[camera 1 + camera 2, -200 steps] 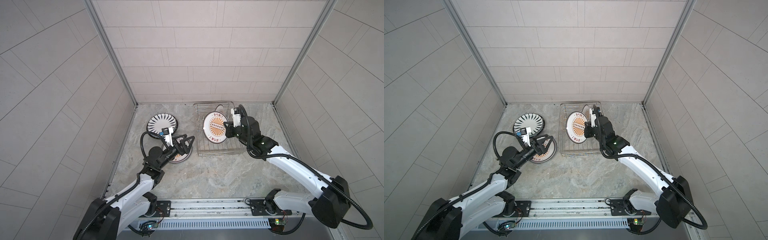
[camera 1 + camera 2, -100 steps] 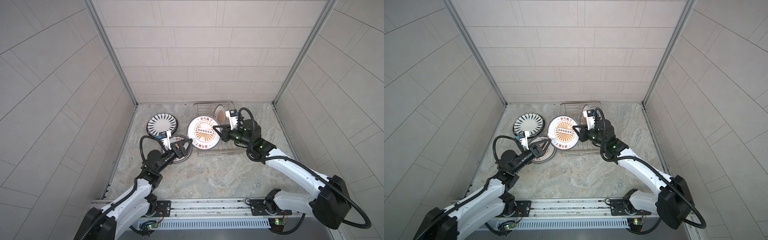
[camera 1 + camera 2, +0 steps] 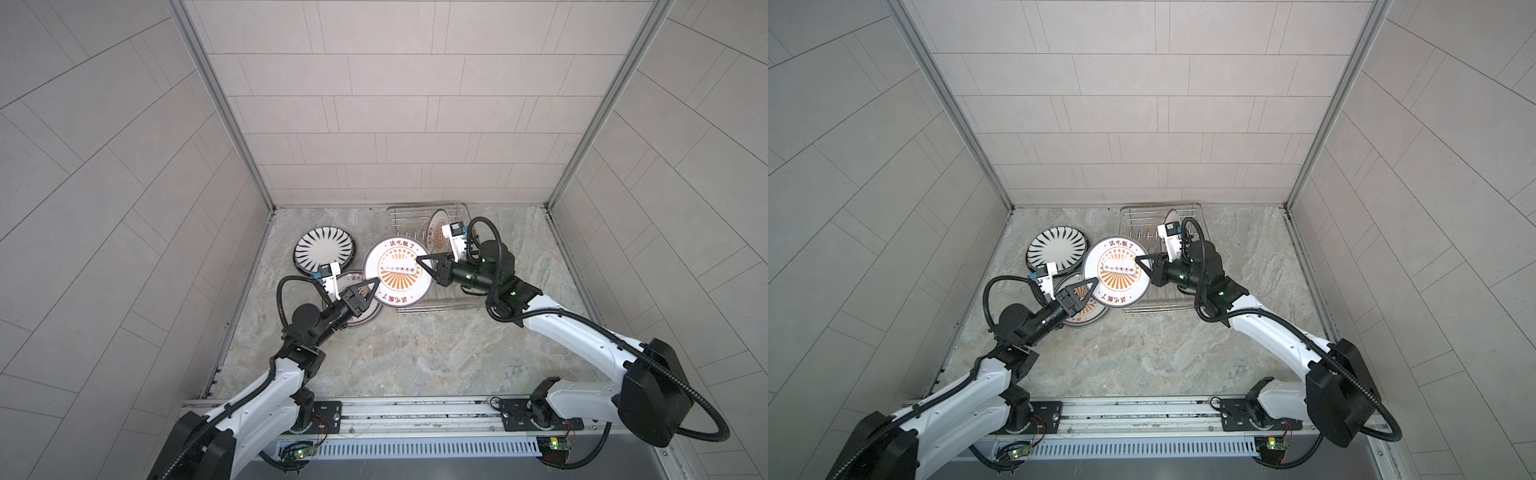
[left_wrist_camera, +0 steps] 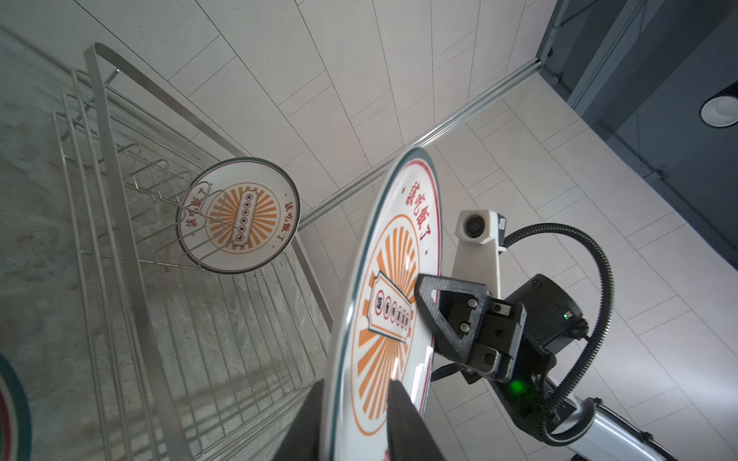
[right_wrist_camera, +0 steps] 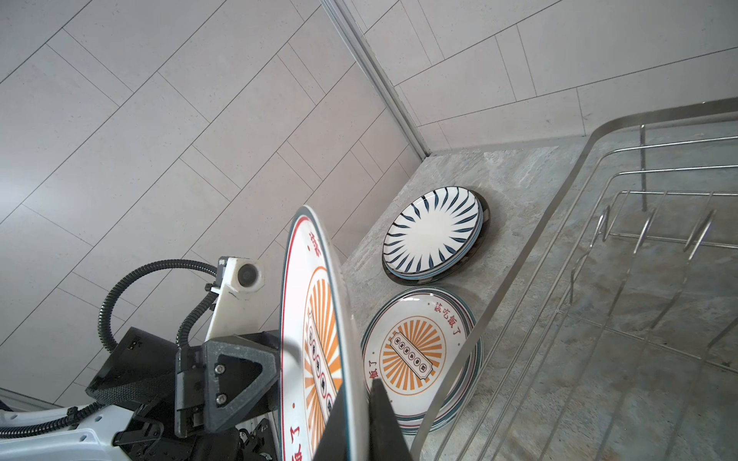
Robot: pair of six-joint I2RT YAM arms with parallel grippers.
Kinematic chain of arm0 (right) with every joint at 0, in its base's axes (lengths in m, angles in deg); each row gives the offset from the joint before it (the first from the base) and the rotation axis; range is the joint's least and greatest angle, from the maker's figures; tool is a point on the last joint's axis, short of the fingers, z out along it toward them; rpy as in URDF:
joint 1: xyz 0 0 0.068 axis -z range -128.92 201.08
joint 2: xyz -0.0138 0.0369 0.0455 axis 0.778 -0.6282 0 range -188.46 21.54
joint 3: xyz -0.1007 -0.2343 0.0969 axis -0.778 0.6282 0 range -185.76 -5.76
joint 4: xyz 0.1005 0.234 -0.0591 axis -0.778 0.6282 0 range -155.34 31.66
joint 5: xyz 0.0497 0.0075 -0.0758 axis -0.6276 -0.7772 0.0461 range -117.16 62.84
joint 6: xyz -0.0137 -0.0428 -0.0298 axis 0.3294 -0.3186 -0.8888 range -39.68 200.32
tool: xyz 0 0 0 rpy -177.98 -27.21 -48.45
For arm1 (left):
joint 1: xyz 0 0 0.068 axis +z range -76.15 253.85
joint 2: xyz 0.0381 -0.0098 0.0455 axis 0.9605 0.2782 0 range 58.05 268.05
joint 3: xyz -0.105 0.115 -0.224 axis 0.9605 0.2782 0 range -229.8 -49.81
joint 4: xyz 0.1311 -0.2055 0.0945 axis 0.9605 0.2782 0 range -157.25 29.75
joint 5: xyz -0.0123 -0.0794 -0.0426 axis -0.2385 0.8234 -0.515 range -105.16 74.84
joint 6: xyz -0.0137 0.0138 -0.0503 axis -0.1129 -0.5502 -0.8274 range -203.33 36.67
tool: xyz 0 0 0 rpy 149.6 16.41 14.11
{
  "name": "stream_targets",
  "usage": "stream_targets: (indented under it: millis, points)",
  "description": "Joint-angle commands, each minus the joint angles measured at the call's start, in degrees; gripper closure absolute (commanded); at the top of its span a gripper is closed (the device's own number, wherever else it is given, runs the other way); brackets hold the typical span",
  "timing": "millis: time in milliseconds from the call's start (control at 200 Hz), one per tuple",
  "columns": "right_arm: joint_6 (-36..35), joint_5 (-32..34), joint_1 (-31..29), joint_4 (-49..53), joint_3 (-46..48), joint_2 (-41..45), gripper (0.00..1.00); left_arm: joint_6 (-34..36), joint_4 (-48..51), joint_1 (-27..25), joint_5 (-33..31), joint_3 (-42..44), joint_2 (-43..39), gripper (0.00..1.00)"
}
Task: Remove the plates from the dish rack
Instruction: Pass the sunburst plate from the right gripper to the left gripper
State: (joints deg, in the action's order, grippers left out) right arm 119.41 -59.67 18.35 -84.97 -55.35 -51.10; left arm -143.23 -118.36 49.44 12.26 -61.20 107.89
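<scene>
**Sunburst plate held up between my two arms**

The sunburst plate (image 3: 395, 272) hangs clear of the table (image 3: 415, 353), just right of centre in the top left view and left of centre in the top right view. It is held tilted with its printed face turned up toward the camera, and it overlaps the left end of the dish rack (image 3: 432, 308).

My right gripper (image 3: 423, 265) has it by the right rim. The right wrist view shows those fingers (image 5: 383, 423) pinching the rim, one on each face.

My left gripper (image 3: 373, 285) meets the same plate at its lower left rim. In the left wrist view its fingers (image 4: 399, 423) stand close on either side of the rim, drawn in narrow. I cannot tell whether they are already pressing it.

A second sunburst plate (image 4: 239, 215) stands upright among the prongs at the far end of the rack.

Left of the rack, a third sunburst plate (image 5: 415, 355) lies flat on the table, partly under my left gripper. Just beyond it, toward the upper left of the floor area, a striped plate (image 3: 326, 249) lies on top of a small stack.
</scene>
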Motion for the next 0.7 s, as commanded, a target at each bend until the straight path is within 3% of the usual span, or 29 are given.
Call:
stream_targets:
  millis: [0,535,696]
  points:
    - [-0.3,0.6,-0.5,-3.2,-1.3,-0.2,0.89,0.0,2.0,-0.1,0.0,-0.4,-1.8,0.78]
    - [-2.8,1.6,-1.6,0.0,-2.5,-2.1,0.85,-0.8,1.8,-0.2,0.4,-2.0,1.4,0.98]
    - [-3.2,0.7,-1.6,0.8,-2.7,-2.6,0.73,-0.6,8.2,-0.1,-2.9,-3.6,1.0,1.0]
